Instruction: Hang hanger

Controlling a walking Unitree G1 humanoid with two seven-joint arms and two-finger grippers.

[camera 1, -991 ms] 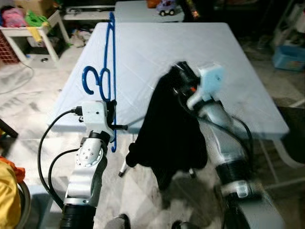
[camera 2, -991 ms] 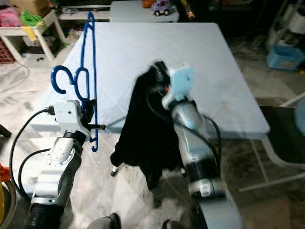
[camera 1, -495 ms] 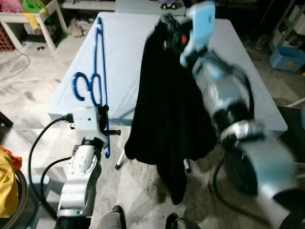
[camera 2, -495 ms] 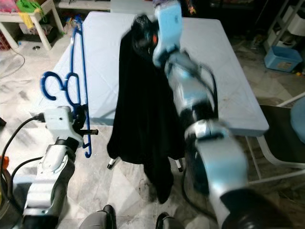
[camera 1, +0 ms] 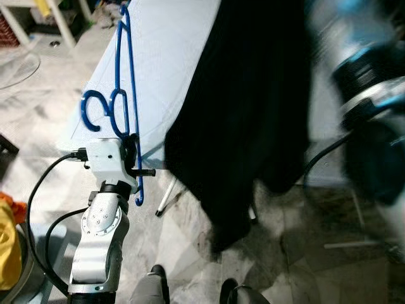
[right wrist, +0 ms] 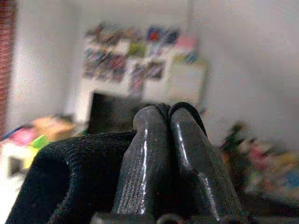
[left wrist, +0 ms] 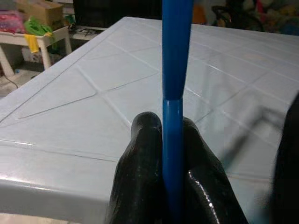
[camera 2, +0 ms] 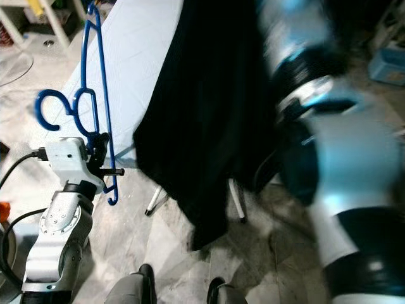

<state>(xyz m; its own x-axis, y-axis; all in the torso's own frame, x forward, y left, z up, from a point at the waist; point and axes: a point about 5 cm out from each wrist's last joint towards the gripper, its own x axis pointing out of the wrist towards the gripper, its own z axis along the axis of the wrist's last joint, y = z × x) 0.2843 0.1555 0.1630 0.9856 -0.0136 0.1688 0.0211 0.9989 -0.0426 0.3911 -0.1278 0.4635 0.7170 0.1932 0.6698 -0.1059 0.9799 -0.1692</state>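
The hanger (left wrist: 177,65) is smooth, glossy blue plastic, pinched by shiny black rubbery fingers (left wrist: 140,186). Beside it, the garment (camera 1: 247,114) is matt black cloth over a pale, smooth plastic desk (left wrist: 84,107).

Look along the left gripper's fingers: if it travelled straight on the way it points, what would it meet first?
Probably the light blue table. The left gripper, shut on the blue hanger, points over the tabletop, which stretches ahead of the fingers. Depth is unclear, so it might skim above the surface.

A pale blue table (camera 1: 171,57) stands on a marbled grey floor (camera 1: 38,107); a white side table (left wrist: 32,44) sits beyond, cluttered.
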